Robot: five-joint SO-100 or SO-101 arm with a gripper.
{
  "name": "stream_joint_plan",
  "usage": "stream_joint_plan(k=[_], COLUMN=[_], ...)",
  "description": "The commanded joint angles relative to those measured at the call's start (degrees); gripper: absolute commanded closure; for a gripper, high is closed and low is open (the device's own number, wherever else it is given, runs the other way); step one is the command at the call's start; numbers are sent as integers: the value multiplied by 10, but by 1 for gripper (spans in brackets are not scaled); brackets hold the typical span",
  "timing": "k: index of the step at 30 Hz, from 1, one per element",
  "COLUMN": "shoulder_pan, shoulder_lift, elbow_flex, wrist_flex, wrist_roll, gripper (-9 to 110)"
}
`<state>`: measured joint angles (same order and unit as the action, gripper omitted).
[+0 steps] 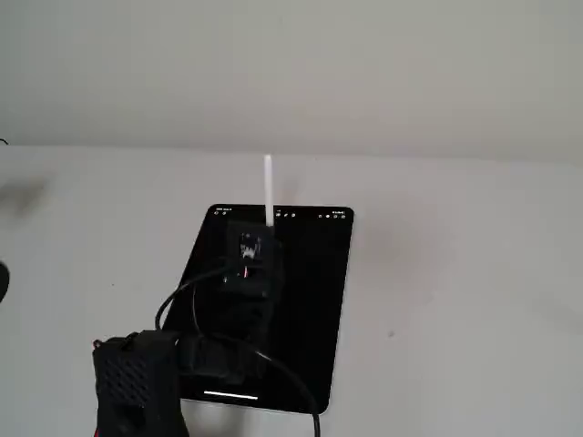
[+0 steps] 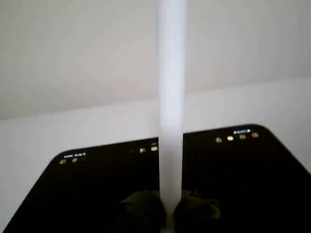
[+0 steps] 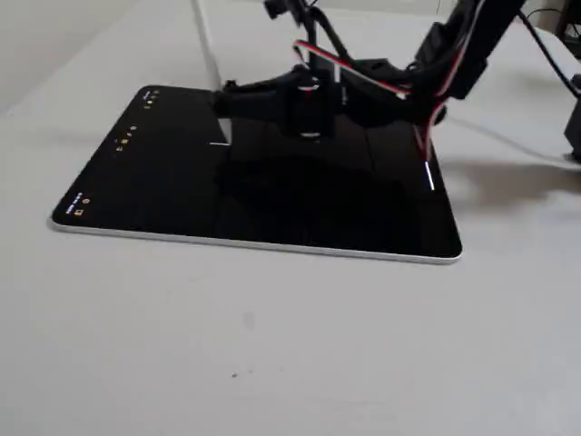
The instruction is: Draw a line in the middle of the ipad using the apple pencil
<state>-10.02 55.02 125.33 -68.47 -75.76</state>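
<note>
White apple pencil (image 2: pixel 171 97) is pinched upright in the gripper (image 2: pixel 167 211), its tip on the ipad (image 3: pixel 163 182) lying flat on the table (image 3: pixel 272 345). Only a very short white mark (image 3: pixel 219 143) shows on the dark screen, so most of the line seems left.

The arm (image 3: pixel 363 86) is matte black plastic, trailing black, red and white cables.
</note>
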Motion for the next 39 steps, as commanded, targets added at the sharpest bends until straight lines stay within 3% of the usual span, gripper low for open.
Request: stream_joint_plan(k=[1,17,39], shoulder_pan=[-1,-7,-1], shoulder_lift=[52,96,100], elbow_flex=[53,220,251], wrist_flex=[-31,-133,-152], wrist_roll=[-4,4,10], gripper=[102,102,102])
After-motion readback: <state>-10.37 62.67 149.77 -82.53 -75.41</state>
